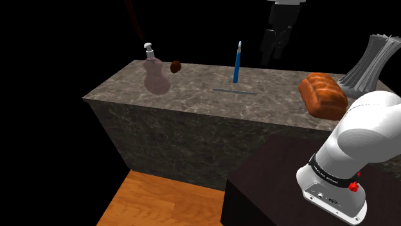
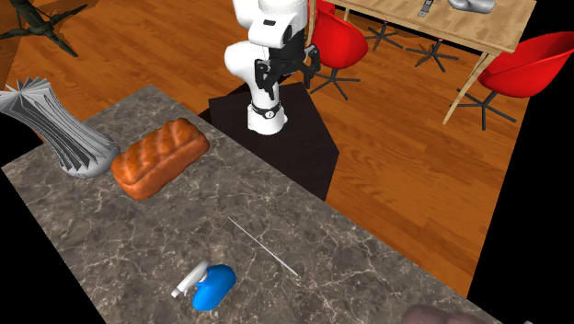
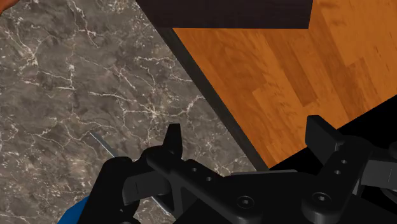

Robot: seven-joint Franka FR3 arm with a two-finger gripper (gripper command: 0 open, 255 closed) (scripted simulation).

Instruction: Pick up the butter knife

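The butter knife [image 1: 234, 91] is a thin grey strip lying flat on the dark marble counter [image 1: 193, 96]. In the second exterior view the butter knife [image 2: 265, 247] lies near the counter's edge toward the wood floor. My gripper [image 1: 275, 43] hangs open and empty high above the counter, to the shoulder view's right of the knife. In the wrist view my gripper [image 3: 245, 135] looks down over the counter's edge, and a short piece of the knife [image 3: 102, 143] shows beside one finger, the rest hidden behind the hand.
A blue spray bottle [image 1: 237, 64] stands just behind the knife. A bread loaf [image 1: 322, 95] and a ribbed grey object [image 1: 369, 64] sit at the counter's right. A soap dispenser [image 1: 155, 72] and a small brown item [image 1: 175, 66] are at the left. Wood floor [image 3: 286, 70] lies below.
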